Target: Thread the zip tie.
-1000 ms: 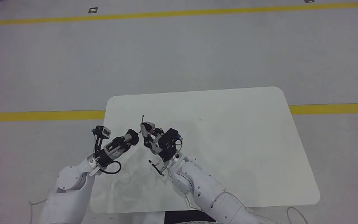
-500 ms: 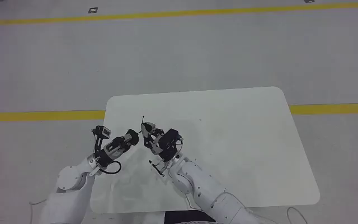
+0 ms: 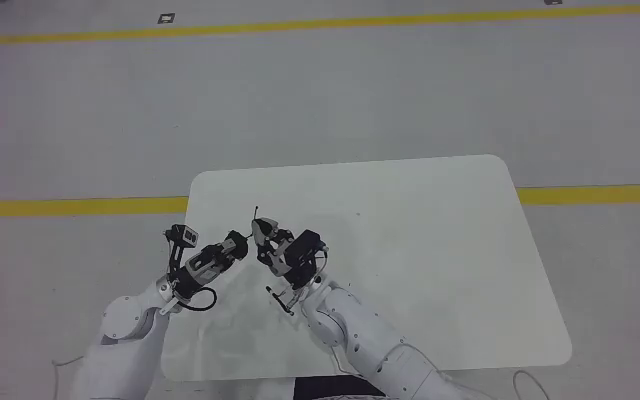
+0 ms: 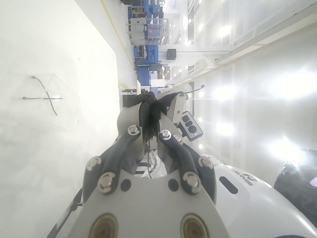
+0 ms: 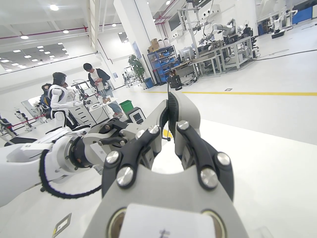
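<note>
Examining the work over the table point(image 3: 420, 220), we found the right gripper point(image 5: 169, 105) clamped on the zip tie point(image 5: 169, 85), whose strap stood up past the fingertips. The left gripper point(image 4: 150, 110) sat just beside it, pads pressed together, though we could not tell whether they held anything. We judged the threading itself to be in hand and not yet done, the next move calling for fine alignment of tail and head; farther along lay spare ties point(image 4: 34, 98) in a clear tray point(image 4: 66, 87).
</note>
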You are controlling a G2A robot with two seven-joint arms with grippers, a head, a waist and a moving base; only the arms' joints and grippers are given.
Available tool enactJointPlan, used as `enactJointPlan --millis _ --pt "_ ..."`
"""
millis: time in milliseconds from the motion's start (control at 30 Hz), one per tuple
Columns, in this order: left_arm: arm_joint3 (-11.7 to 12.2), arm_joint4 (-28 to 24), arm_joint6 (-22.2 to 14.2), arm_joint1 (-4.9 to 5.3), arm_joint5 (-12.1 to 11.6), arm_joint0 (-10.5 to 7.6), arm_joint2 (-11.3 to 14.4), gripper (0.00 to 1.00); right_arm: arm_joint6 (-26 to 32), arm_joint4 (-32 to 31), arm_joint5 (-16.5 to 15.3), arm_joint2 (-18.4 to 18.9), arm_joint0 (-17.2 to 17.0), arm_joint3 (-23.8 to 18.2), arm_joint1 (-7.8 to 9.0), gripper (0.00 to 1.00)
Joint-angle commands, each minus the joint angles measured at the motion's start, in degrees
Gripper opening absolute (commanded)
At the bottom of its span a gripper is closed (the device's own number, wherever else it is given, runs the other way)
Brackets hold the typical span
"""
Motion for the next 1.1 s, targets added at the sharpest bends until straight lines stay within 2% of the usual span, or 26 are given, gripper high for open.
enactJointPlan --millis 0,1067 --pt "0.0 0.0 0.0 0.00 0.0 0.00 0.0 0.00 0.0 0.0 0.0 -0.1 0.1 0.1 -0.05 0.00" --pt "0.0 0.0 0.0 0.00 0.0 0.00 0.0 0.00 -0.3 0.3 0.5 -0.1 0.6 1.6 -0.34 0.00"
